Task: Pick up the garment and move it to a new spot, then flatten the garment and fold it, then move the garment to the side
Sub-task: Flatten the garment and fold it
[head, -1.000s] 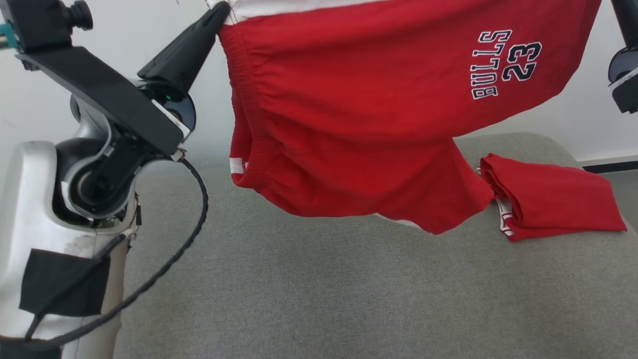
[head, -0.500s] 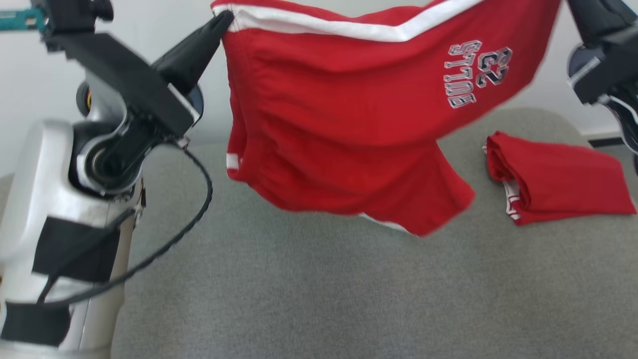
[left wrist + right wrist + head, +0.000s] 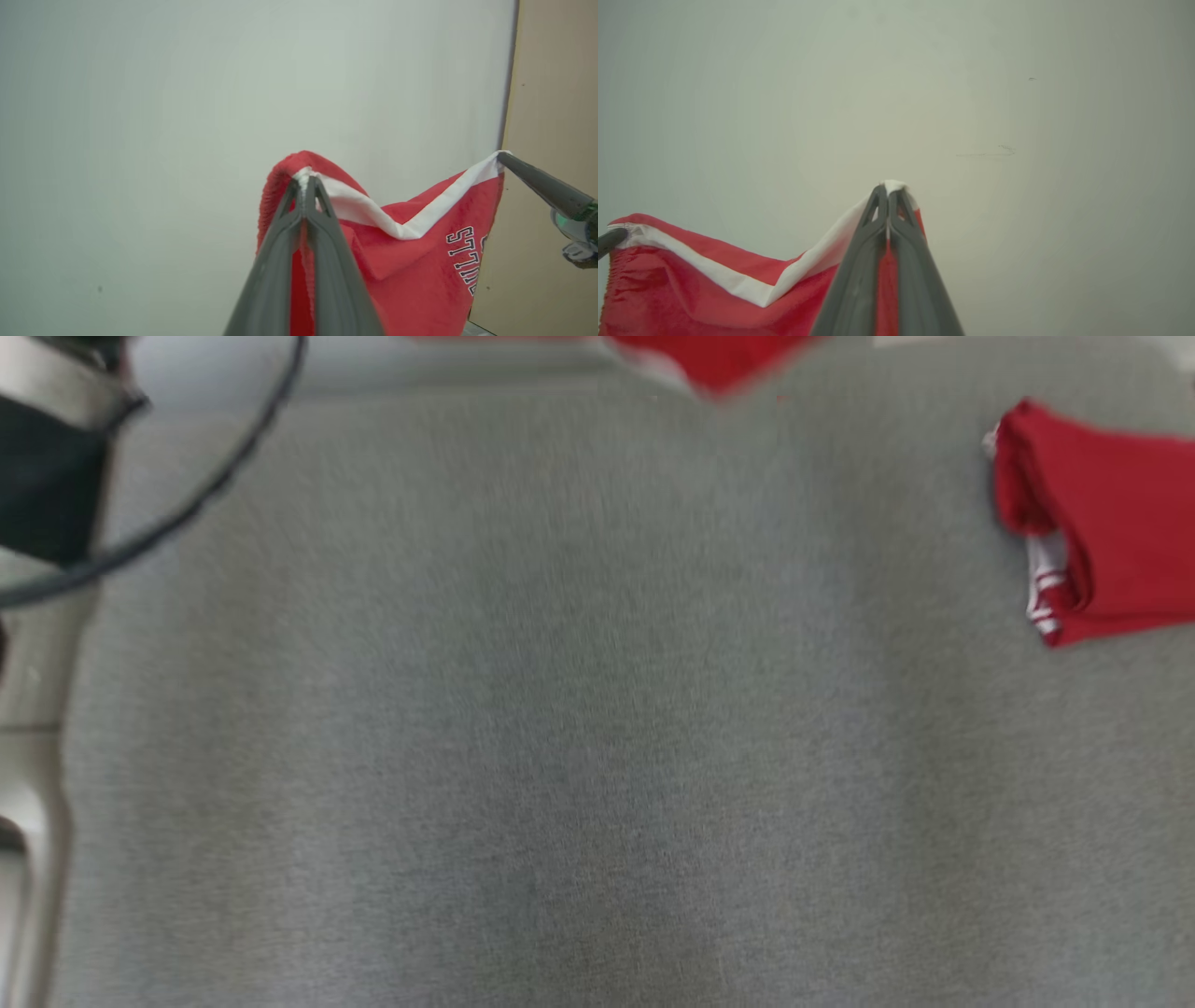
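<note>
The grey cloth top (image 3: 560, 728) is being shown close and blurry. A folded red piece (image 3: 1111, 523) is being shown lying on it at the right. Farther off, the red garment (image 3: 402, 266) is being held up in the air before the pale wall (image 3: 140, 116). Its white edge is being pinched tight by the left gripper (image 3: 306, 184) and the right gripper (image 3: 888, 189).

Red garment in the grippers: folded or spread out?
Spread, hanging: left gripper and right gripper each pinch a corner of the red garment, its white trim sagging between them.
</note>
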### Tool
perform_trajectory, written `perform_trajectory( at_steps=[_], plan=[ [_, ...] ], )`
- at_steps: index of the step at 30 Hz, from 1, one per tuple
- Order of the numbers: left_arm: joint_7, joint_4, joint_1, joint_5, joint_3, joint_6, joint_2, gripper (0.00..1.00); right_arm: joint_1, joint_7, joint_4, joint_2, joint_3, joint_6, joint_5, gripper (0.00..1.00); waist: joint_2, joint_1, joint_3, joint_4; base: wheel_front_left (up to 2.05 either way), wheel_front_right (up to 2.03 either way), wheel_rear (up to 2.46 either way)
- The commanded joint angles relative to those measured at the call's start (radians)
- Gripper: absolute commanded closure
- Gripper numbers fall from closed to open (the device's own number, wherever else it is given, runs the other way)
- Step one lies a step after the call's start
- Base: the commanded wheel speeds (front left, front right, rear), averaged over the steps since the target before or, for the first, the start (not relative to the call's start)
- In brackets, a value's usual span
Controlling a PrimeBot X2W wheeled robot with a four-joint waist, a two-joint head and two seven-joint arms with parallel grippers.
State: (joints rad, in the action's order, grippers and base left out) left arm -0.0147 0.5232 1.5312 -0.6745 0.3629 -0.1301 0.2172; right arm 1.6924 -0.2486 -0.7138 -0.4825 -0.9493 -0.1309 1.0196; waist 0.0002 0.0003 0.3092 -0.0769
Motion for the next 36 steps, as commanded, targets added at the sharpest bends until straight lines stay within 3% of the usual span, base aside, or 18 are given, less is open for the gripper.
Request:
perform_trajectory(
  at_steps=[1,3,6,12,16,20,27,36],
  plan=[
    [-0.072,0.017,0.043,-0.001,0.042,0.0,0.02,1.0,0.037,-0.012,-0.031,0.022,0.02,0.0,-0.027,1.0,-0.0002,-0.0003,0.232,-0.039,0.0,0.0,0.0],
    [-0.173,0.036,0.091,-0.018,0.12,0.0,0.048,1.0,0.088,-0.018,-0.041,0.04,0.084,0.0,-0.084,1.0,-0.0002,-0.0003,0.28,-0.038,0.0,0.0,0.0],
    [-0.231,0.047,0.138,-0.076,0.214,0.0,0.076,1.0,0.074,-0.015,-0.027,0.064,0.164,0.0,-0.157,1.0,-0.0002,-0.0003,0.354,-0.029,0.0,0.0,0.0],
    [-0.251,0.055,0.083,-0.183,0.319,0.0,0.108,1.0,-0.034,-0.016,-0.002,0.085,0.223,0.0,-0.227,1.0,-0.0002,-0.0003,0.434,-0.003,0.0,0.0,0.0],
    [-0.251,-0.01,-0.001,-0.263,0.381,0.0,0.129,1.0,-0.124,-0.016,0.028,0.057,0.211,0.0,-0.216,1.0,-0.0002,-0.0003,0.43,0.012,0.0,0.0,0.0],
    [-0.251,-0.112,-0.1,-0.367,0.473,-0.001,0.187,1.0,-0.23,-0.016,0.108,-0.015,0.155,0.0,-0.163,1.0,-0.0002,-0.0003,0.385,0.026,0.0,0.0,0.0],
    [-0.241,-0.325,-0.301,-0.56,0.568,-0.001,0.328,1.0,-0.449,-0.014,0.285,-0.188,0.024,0.0,0.04,1.0,-0.0002,-0.0003,0.283,0.038,0.0,0.0,0.0],
    [-0.238,-0.536,-0.533,-0.643,0.65,0.0,0.446,1.0,-0.647,0.011,0.437,-0.345,-0.109,0.0,0.216,1.0,-0.0002,-0.0003,0.164,0.028,0.0,0.0,0.0]
  ],
)
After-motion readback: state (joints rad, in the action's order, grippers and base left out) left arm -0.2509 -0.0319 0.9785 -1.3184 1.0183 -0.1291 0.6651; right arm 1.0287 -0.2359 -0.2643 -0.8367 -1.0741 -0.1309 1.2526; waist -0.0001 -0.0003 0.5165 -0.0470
